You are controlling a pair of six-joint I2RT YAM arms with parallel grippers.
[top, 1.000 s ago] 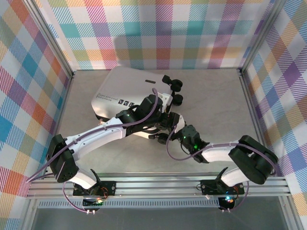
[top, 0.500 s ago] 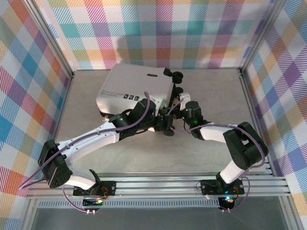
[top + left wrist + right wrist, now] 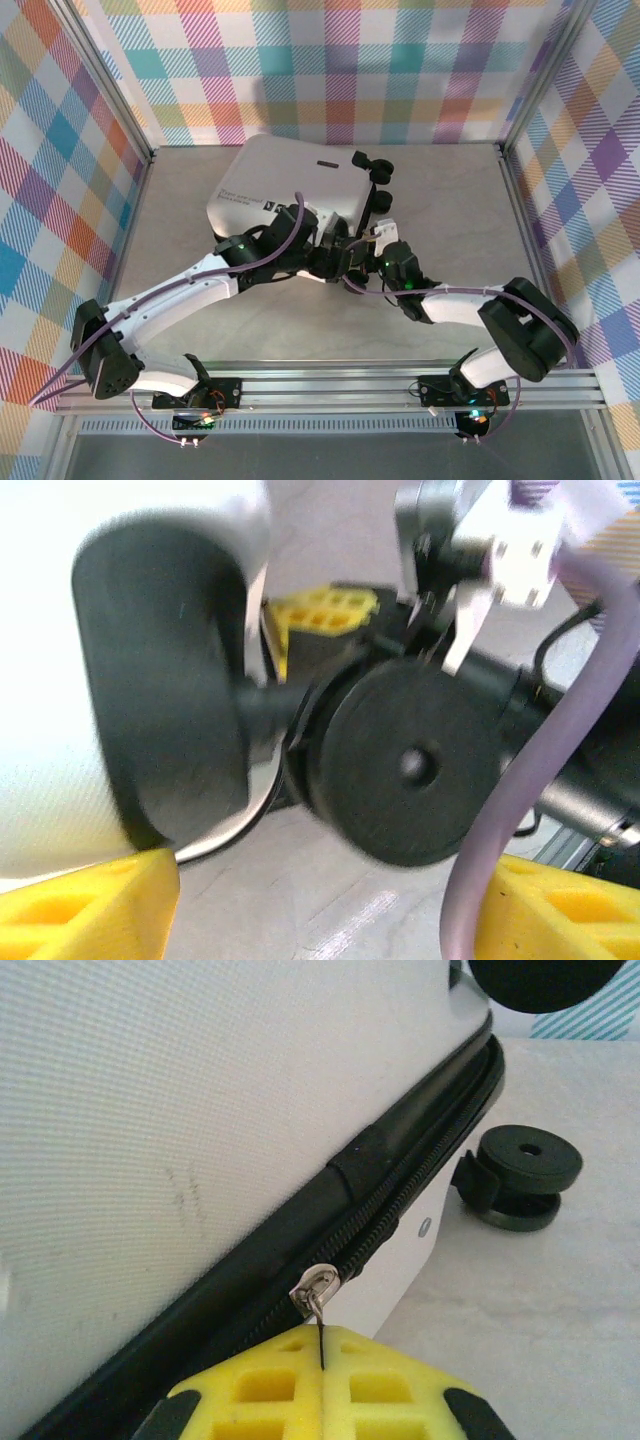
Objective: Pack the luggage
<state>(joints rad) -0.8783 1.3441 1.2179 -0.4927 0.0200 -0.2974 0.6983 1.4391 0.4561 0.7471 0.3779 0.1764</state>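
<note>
The white luggage (image 3: 285, 185) lies flat and closed at the back of the table, its black wheels (image 3: 378, 168) on its right end. My right gripper (image 3: 366, 246) sits at the near right corner. In the right wrist view its yellow pads (image 3: 322, 1345) are shut on the metal zipper pull (image 3: 316, 1295) of the black zipper seam (image 3: 420, 1165). My left gripper (image 3: 335, 258) is beside it at the same corner. Its yellow fingers (image 3: 80, 905) stand wide apart with bare table between them, and a black wheel (image 3: 405, 765) is close ahead.
Plaid walls (image 3: 330, 70) close in the back and both sides. A metal rail (image 3: 330, 385) runs along the near edge. Both arms crowd together at the luggage's near right corner. Bare table (image 3: 450, 200) lies right of the wheels.
The luggage has shifted right and toward the back wall. My right gripper has stayed shut and swung up to the corner, then back a little. The left arm has stayed about as far forward.
</note>
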